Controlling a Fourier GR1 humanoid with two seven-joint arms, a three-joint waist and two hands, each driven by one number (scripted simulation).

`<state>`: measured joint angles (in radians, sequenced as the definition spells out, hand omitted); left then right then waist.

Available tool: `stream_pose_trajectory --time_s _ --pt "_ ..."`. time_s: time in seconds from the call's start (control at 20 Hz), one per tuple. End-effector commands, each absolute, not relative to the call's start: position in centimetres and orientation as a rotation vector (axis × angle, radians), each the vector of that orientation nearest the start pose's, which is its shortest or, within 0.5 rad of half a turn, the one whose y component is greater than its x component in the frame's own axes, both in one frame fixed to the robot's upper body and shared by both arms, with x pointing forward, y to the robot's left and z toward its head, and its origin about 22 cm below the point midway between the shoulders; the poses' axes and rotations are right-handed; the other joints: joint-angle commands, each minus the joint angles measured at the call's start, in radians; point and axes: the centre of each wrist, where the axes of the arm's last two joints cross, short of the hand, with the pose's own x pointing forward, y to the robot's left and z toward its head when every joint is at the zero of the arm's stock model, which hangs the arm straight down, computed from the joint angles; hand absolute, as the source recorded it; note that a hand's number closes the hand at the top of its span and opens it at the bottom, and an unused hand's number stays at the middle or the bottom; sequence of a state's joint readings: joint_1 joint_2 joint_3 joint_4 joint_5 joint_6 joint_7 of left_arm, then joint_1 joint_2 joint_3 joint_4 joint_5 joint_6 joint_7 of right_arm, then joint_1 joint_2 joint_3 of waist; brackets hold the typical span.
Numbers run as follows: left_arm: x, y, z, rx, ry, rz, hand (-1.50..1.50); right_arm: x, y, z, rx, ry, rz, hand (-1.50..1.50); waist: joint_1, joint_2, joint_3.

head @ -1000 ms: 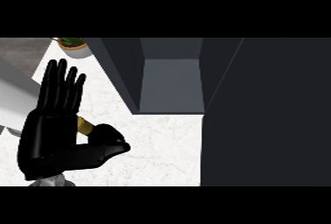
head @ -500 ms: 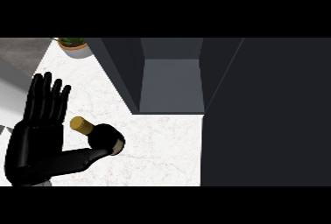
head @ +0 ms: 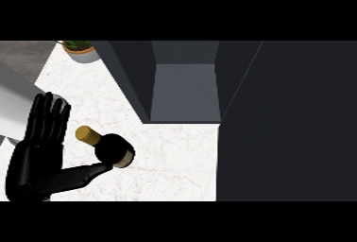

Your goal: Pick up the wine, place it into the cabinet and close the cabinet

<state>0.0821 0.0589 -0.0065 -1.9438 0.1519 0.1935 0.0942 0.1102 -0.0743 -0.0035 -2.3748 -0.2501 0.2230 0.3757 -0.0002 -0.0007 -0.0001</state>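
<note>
Left black hand (head: 38, 156) shifted lower-left since earlier frame; fingers straight, apart, thumb touching dark gold-capped wine bottle (head: 108, 145). Risk: no wrap, bottle topples. Right hand unseen.

wine bottle (head: 105, 143) on counter (head: 174, 160), right of left hand (head: 38, 156) | open cabinet (head: 185, 94) behind-right | plant (head: 80, 49) far-left

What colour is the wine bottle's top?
Gold, on the wine bottle; head view.

Black left hand (head: 38, 156); beside its thumb a black wine (head: 111, 147) bottle, gold-capped. Counter (head: 167, 160) white, faintly veined. Far above the fingers, a green plant (head: 78, 46) in a grey pot. Cabinet (head: 182, 90) grey.
</note>
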Motion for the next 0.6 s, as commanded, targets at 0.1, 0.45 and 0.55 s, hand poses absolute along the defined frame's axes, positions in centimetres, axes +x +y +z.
stream_pose_trajectory --time_s 0.1,0.45,0.55 --pt "21.5 26.4 4.5 0.069 -1.732 0.224 -1.50 16.1 -23.1 16.1 0.252 -1.912 0.237 -1.50 0.001 0.001 0.000" --pt "22.1 28.4 2.3 0.073 -1.694 0.252 -1.50 15.2 -24.2 17.4 0.253 -1.915 0.247 -1.50 -0.001 0.000 0.000" --pt "19.5 27.1 0.3 0.074 -1.681 0.243 -1.50 15.5 -23.2 16.2 0.260 -1.907 0.233 -1.50 0.001 0.000 0.000"
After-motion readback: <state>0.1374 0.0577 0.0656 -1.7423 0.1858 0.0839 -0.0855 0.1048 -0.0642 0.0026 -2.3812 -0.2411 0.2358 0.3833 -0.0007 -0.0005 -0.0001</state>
